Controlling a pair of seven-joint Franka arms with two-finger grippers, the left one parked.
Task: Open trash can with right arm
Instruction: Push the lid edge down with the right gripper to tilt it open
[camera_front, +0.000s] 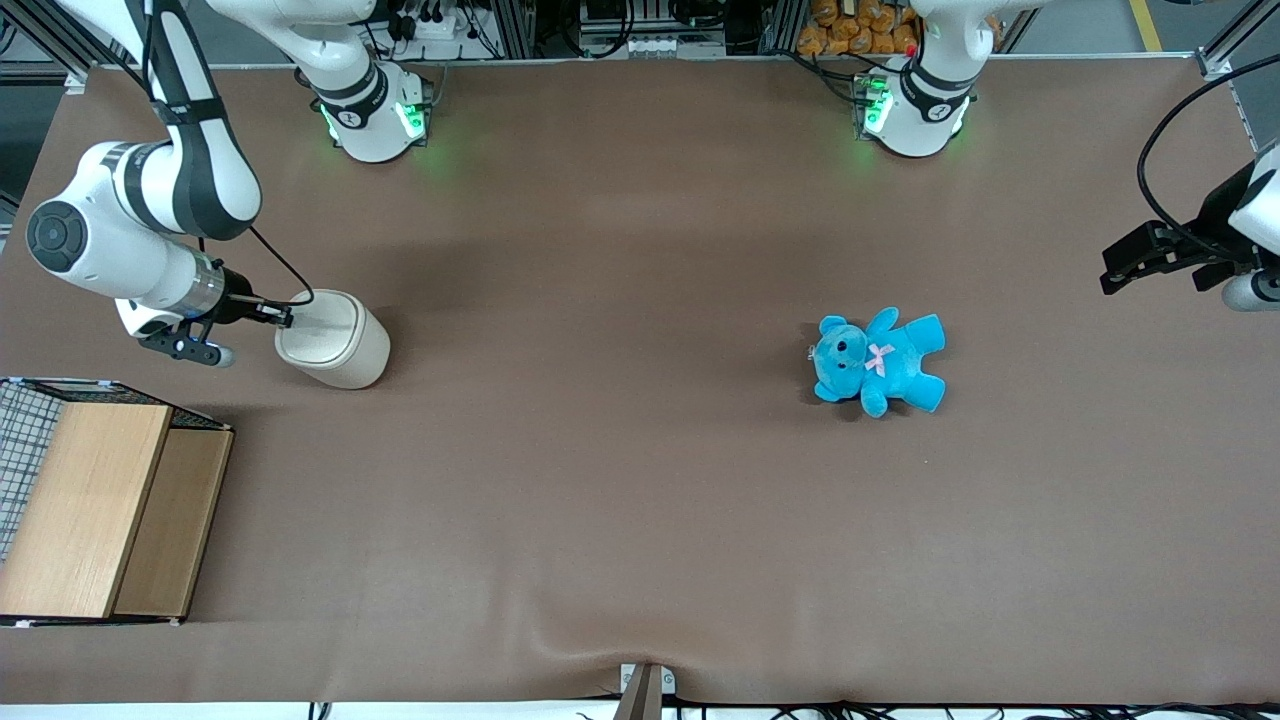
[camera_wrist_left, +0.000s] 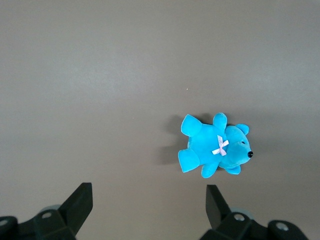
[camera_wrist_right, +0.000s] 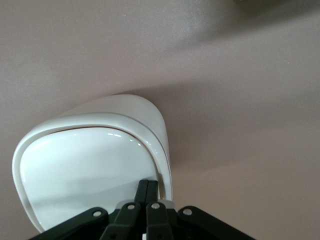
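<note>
**One closed gripper at the lid's edge**

One wooden box (camera_front: 100, 510) sat nearest the front camera, at the working arm's end of the table (camera_front: 620, 520). Farther from the camera stood the trash can (camera_front: 335, 340), its lid (camera_wrist_right: 90, 175) still down. The right arm (camera_front: 130, 230) held the gripper (camera_wrist_right: 148, 190), fingers pressed together, tips touching the lid's rim. Bare table lay between the can and the blue teddy (camera_front: 880, 362), toward the parked arm's end.

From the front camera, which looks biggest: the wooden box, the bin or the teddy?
1. Wooden box, clearly largest.
2. and 3. Bin and teddy look about alike, so no ranking between them.
The right arm's tool sits shut at the bin's lid edge.
</note>
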